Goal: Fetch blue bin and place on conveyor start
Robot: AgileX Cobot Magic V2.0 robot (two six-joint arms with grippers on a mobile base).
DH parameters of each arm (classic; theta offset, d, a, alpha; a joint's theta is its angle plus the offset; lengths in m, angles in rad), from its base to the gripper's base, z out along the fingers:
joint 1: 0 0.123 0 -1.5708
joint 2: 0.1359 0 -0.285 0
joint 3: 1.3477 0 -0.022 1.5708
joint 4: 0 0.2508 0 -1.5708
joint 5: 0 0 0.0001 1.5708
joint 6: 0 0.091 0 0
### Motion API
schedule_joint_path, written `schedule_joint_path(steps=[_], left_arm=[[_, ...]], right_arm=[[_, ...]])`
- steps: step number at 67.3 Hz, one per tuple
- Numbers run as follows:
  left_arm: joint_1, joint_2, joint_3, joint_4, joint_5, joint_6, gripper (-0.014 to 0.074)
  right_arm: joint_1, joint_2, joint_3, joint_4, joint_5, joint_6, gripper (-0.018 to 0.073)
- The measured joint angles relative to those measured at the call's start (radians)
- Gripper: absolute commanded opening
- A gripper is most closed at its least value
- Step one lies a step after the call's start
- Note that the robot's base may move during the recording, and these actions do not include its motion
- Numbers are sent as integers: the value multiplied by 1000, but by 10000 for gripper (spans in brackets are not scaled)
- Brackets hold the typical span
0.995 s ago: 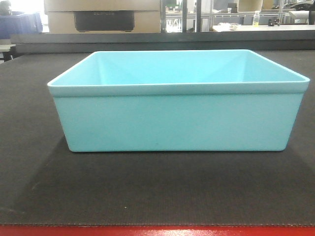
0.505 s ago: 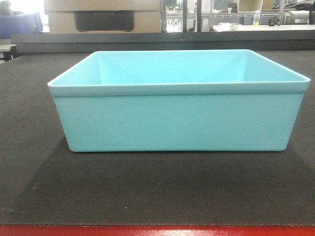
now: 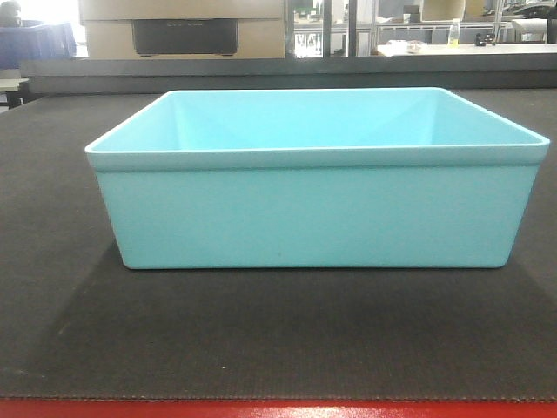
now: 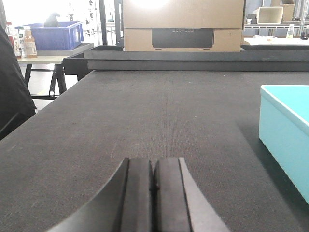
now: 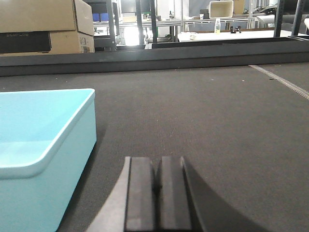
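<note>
Pressing pad against pad, the left gripper (image 4: 153, 186) has its two dark fingers together with nothing between them, low over the black belt of the conveyor start (image 4: 145, 111). The blue bin (image 4: 285, 133) shows at the right edge of that wrist view, a corner and one pale turquoise wall, apart from the fingers. The right gripper (image 5: 158, 193) is the same: fingers closed flat on each other, empty, just above the belt, with the bin's rolled rim and rounded corner to its left and not touching it.

Seen from the front camera, the bin sits upright and square on the matte black belt, its long wall facing the lens, its inside bare. A red strip (image 3: 278, 409) runs along the belt's near edge, in front of the bin with a band of belt between them.

Beyond the belt's far side stand stacked cardboard boxes (image 4: 183, 24), a dark blue crate (image 4: 50, 36) on a side table with bottles (image 4: 21, 41) beside it, and white tables farther off.
</note>
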State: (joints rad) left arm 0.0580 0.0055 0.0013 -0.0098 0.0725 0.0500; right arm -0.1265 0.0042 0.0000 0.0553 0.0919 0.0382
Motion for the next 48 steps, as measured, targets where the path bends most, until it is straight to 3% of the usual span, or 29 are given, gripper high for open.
schedule_joint_path(steps=[48], left_arm=[[0, 0, 0, 0, 0, 0, -111]], right_arm=[[0, 0, 0, -2, 0, -2, -162]])
